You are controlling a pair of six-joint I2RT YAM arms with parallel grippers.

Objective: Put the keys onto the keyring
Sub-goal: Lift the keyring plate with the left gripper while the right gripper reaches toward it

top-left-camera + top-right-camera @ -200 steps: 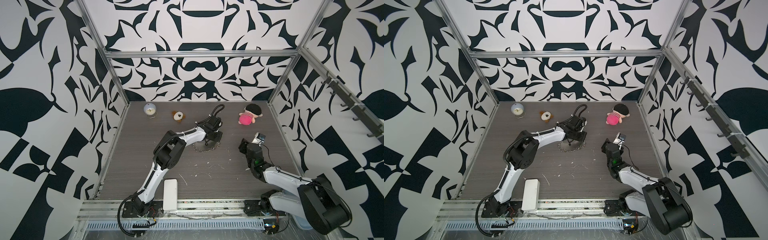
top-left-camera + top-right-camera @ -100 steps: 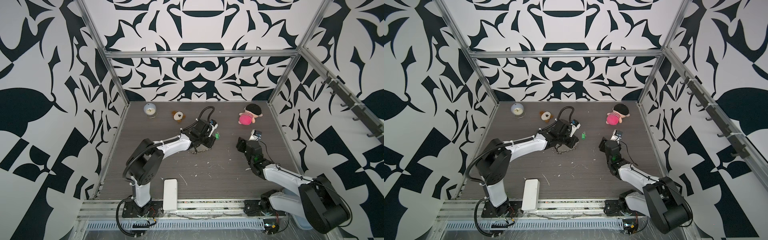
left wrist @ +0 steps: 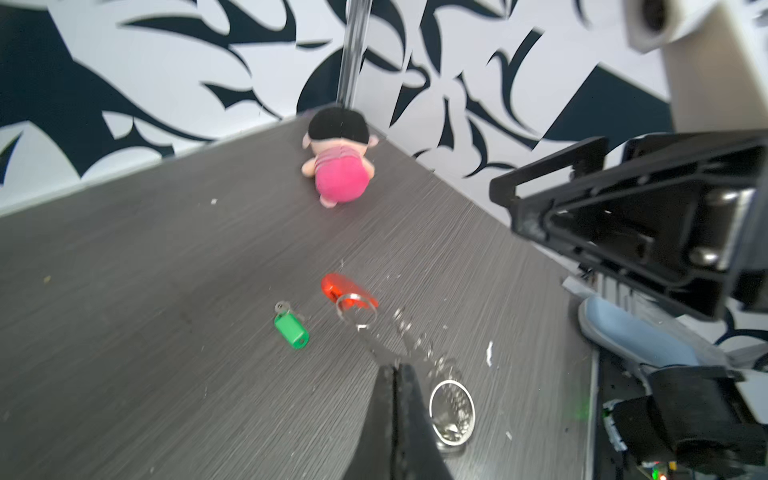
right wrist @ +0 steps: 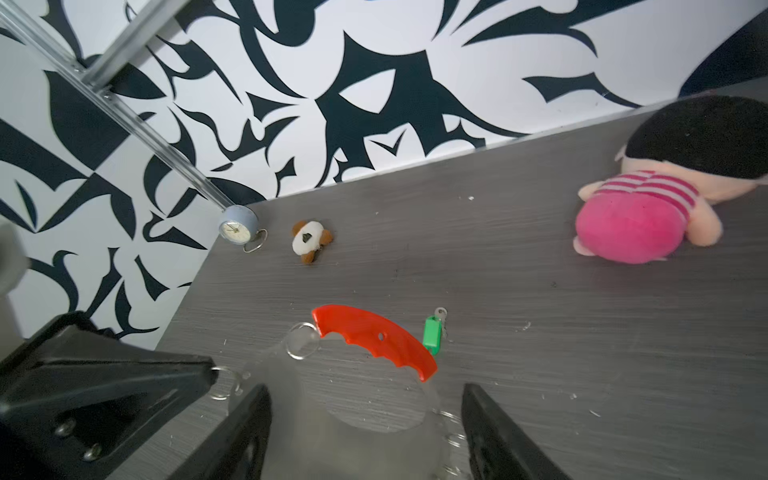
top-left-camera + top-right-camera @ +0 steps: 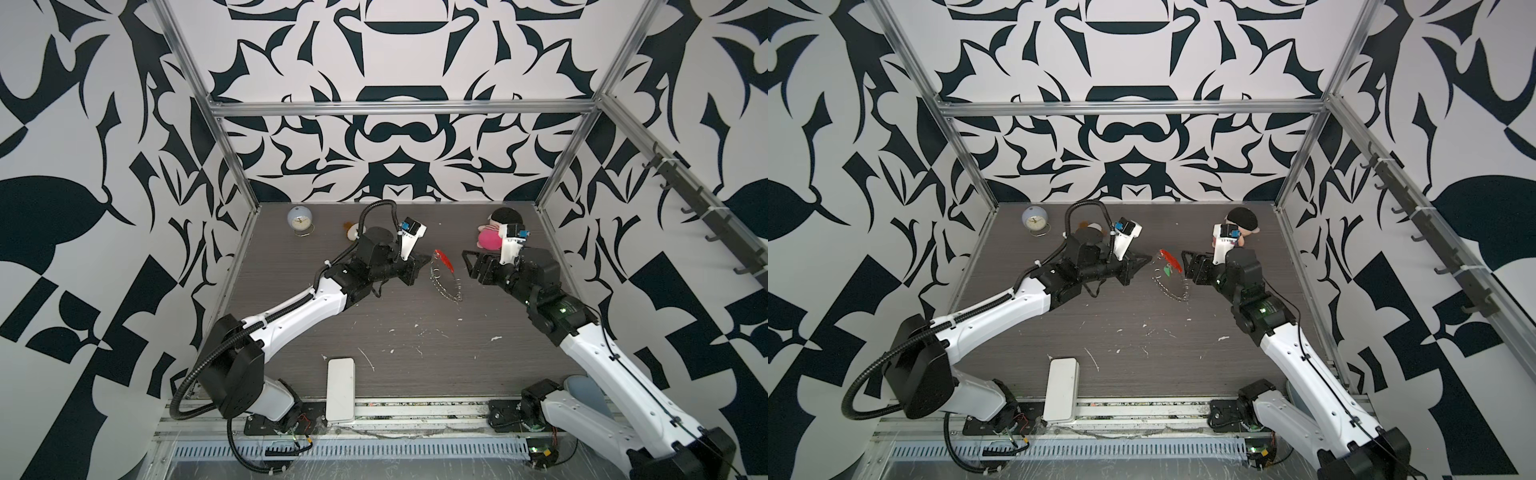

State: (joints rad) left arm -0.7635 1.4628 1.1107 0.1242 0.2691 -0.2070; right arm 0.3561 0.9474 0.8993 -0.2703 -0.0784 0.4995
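— Which step is this?

— Presenting the ring, I'd say. The left tool [image 3: 395,370] is clenched on what looks like a link of the keyring [image 5: 1170,261]. The chain loop hangs from its tip over the worktop [image 5: 374,332], midway between the side edges and nearer the far edge than the front. No key is on it yet.

— And the key?

— The green key [image 3: 291,330] lies loose on the worktop, just beside the red bar [image 4: 374,340]. Nothing touches it.

— The other arm?

— The right tool [image 4: 365,388] faces the loop, spread wide and gripping nothing. The blurred chain sags between its fingers, and I cannot tell whether it brushes them.

— So next?

— I reckon it either steadies the ring or goes down for that tiny key. That means a fine pinch on the green head, with the hole end left free for threading.
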